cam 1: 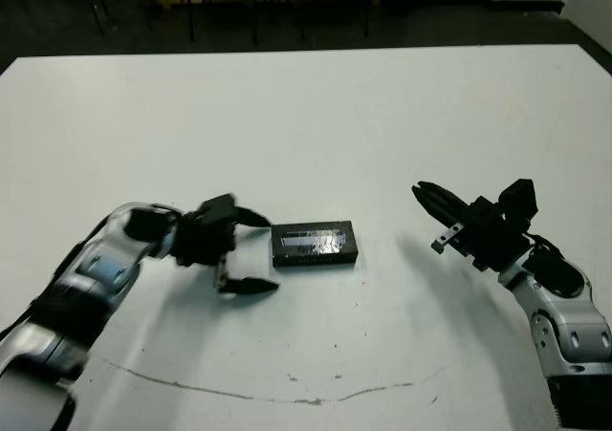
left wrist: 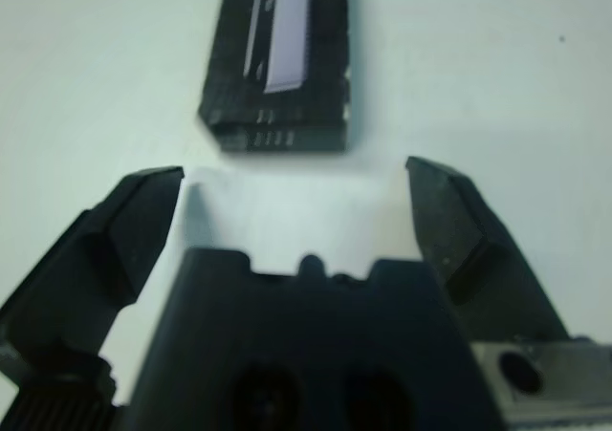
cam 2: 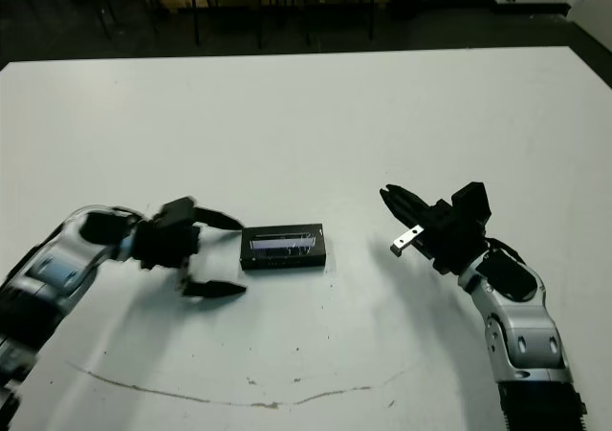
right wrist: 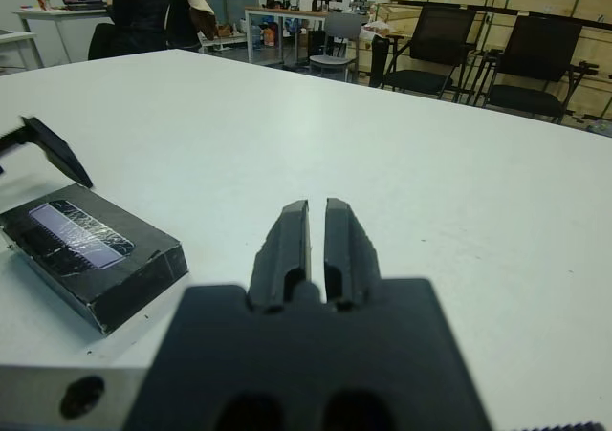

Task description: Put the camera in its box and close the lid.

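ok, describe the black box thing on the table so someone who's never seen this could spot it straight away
On the white table, look well in from the front edge, between the robot's two black grippers. Just beside the open left gripper, not touching it, lies a flat black rectangular lid closed over its box. Its long glossy pale grey strip across the top marks it out; nothing else loose lies on the table.

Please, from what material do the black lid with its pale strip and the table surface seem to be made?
The lid looks like matte black cardboard: its edges are slightly rough and its side wall seems layered, though plastic is possible. Its pale strip looks glossy, perhaps film or foil, since it reflects light. The table looks like smooth white laminate with a faint sheen and some scuff lines.
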### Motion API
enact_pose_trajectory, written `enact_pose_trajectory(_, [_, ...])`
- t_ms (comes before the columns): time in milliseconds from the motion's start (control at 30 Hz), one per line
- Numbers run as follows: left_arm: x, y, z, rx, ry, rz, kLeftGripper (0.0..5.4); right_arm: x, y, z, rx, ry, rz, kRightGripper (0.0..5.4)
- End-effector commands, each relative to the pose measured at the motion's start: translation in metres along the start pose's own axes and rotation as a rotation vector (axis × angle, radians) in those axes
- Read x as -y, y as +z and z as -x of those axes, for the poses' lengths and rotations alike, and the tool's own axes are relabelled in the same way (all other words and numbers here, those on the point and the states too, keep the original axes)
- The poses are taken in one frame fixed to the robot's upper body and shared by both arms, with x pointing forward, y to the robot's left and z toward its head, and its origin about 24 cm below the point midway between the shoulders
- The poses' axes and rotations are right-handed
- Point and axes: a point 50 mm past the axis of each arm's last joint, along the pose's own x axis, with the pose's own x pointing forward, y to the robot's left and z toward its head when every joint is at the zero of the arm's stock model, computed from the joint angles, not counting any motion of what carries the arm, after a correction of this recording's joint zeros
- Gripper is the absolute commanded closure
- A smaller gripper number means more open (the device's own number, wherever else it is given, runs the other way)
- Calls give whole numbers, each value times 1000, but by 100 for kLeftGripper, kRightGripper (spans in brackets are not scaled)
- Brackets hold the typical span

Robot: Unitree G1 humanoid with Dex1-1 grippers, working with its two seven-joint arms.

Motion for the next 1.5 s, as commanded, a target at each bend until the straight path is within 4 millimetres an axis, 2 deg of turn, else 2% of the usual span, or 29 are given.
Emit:
enact_pose_trajectory(33, [26, -40, 22, -181, 60, 122, 1, -2, -7, 0, -14, 16, -23, 540])
enact_pose_trajectory(167, [31, -28, 41, -166, 281, 120, 1, -4, -7, -1, -24, 12, -5, 540])
enact_pose_trajectory(300, [33, -1, 51, -88, 579, 105, 16, -7, -8, -2, -41, -2, -18, 540])
enact_pose_trajectory(367, [36, 16, 48, 30, 740, 123, 41, -8, -7, -3, -47, -9, -22, 540])
enact_pose_trajectory(467, [40, 42, 33, 297, 987, 199, 98, -10, -5, -5, -63, -23, -15, 540])
enact_pose_trajectory(567, [41, 64, 19, 446, 1081, 256, 156, -13, -4, -6, -77, -40, -34, 540])
enact_pose_trajectory(700, [44, 89, -2, 510, 1036, 263, 233, -17, -2, -7, -85, -48, -31, 540])
enact_pose_trajectory(800, [48, 99, -21, 509, 960, 270, 291, -18, -2, -8, -89, -52, -42, 540])
enact_pose_trajectory(1000, [57, 105, -62, 409, 813, 305, 408, -20, -2, -6, -107, -73, -41, 540])
enact_pose_trajectory(1200, [59, 106, -85, 250, 730, 334, 526, -19, -4, -5, -107, -76, -53, 540])
enact_pose_trajectory(1500, [61, 93, -104, 54, 632, 299, 538, -21, -5, -6, -110, -88, -66, 540])
